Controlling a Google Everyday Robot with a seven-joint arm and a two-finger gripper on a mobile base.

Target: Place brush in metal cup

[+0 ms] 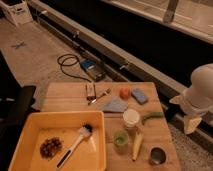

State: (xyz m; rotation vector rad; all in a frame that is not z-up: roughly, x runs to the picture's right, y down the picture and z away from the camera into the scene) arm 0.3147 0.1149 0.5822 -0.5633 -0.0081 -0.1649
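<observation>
Brush [75, 146] untouched in the tub, with the arm off to the right

The brush lies slanted in the yellow tub [55, 116], well apart from the metal cup [157, 156] at the table's front right corner. The gripper [191, 123] hangs beside the table's right edge, probably parked before reaching. Whether it is clenched or released, I cannot tell.

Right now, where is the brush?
In the camera view, the brush lies diagonally in the yellow bin at lower left, right of a dark clump; the gripper hangs beyond the table's right edge.
</observation>
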